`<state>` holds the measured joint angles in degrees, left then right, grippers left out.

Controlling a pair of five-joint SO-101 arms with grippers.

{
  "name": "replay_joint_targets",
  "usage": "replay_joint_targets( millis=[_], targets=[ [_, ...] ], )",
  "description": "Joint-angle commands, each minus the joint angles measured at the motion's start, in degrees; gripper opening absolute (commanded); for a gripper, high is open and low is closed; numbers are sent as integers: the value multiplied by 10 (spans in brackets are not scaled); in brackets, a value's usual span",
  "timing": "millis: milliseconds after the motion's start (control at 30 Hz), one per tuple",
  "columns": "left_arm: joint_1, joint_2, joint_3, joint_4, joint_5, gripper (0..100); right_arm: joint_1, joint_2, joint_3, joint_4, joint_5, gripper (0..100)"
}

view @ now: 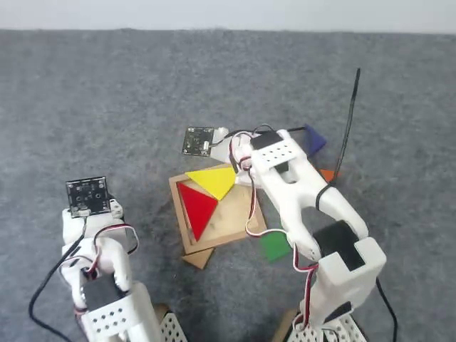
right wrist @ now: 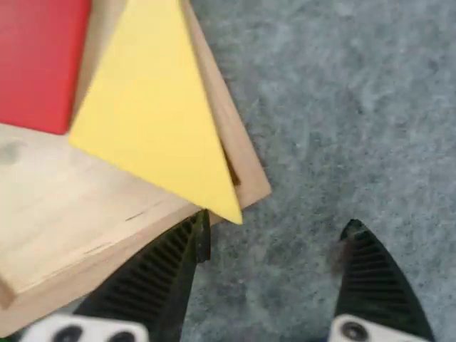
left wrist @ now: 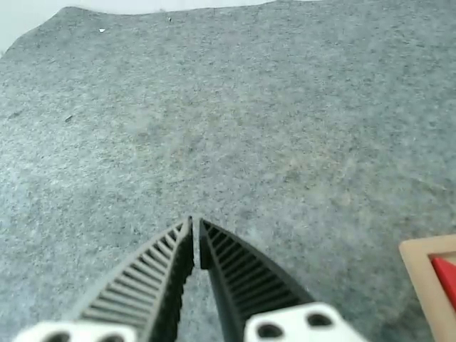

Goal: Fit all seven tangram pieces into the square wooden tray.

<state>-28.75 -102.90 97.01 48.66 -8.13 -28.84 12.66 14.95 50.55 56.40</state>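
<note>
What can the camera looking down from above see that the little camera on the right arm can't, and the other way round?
The high view adds the left arm, the right arm and loose pieces on the grey felt: blue piece, orange piece, green piece, plain wooden piece. The right wrist view adds a close look at the open right hand and the yellow triangle, a corner lying over the rim of the tray. Both share the yellow triangle, red triangle, tray and grey felt.
</note>
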Motion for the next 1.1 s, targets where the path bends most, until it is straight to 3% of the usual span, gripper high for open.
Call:
replay_joint_targets(
  millis=[0,233,533,800,1067],
  targets=[
    [-1,-9,-21,-14,4,15,15,-19,-37,22,8,278],
    [0,-9,-21,-14,4,15,-11,-78,-44,68,-28,277],
    [0,-9,-21,-14,4,15,-92,54,-63,-107,-180,277],
    [0,-9,-21,-14,4,15,-139,103,-126,-15,-145,277],
    [0,-9,-21,-14,4,15,-105,89,-131,29,-127,277]
  ],
)
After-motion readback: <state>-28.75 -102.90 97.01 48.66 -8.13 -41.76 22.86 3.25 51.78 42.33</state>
